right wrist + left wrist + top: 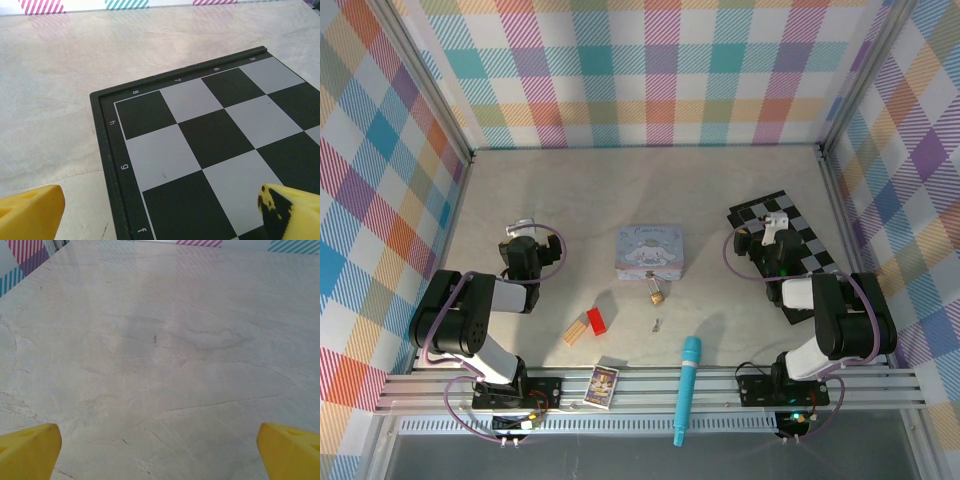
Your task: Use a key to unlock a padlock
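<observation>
From above, our left gripper (521,228) and right gripper (776,224) both stand spread wide, grasping nothing. The padlock (658,296) lies on the table (570,190) between them, right of the left fingers and left of the right fingers, and nearer our bases than either pair. It sits just beside the pastel tin (650,250). The key (657,324) lies near the padlock on its base side, apart from it and well away from both grippers.

At the left wrist, our left fingers (30,450) are released, with bare table ahead of and between them.

At the right wrist, our right fingers (30,212) are likewise released. The corner of a chessboard (200,150) lies beneath and ahead of them.

We judge the task to be at its start, with the first reach not yet made. Next, one gripper must swing inward toward the centre and come down on the key. The key is thin and lies flat, so it wants a careful, well-centred pinch. The other gripper should go to steady the padlock.
</observation>
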